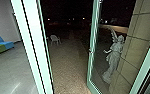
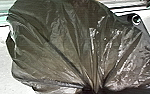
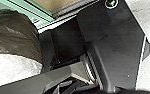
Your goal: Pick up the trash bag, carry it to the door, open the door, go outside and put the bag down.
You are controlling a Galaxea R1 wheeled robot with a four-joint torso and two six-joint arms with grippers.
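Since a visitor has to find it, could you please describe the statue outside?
Find the open, green-framed glass door that leads to the dark yard. Through its glass, beside the beige wall, stands the statue. It is a pale, robed human figure, unlike the white chair farther out.

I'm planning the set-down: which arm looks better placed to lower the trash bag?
Probably the left: in its wrist view, the trash bag has folds drawing together to one point, while the right wrist view shows a rounded side, no gathering point.
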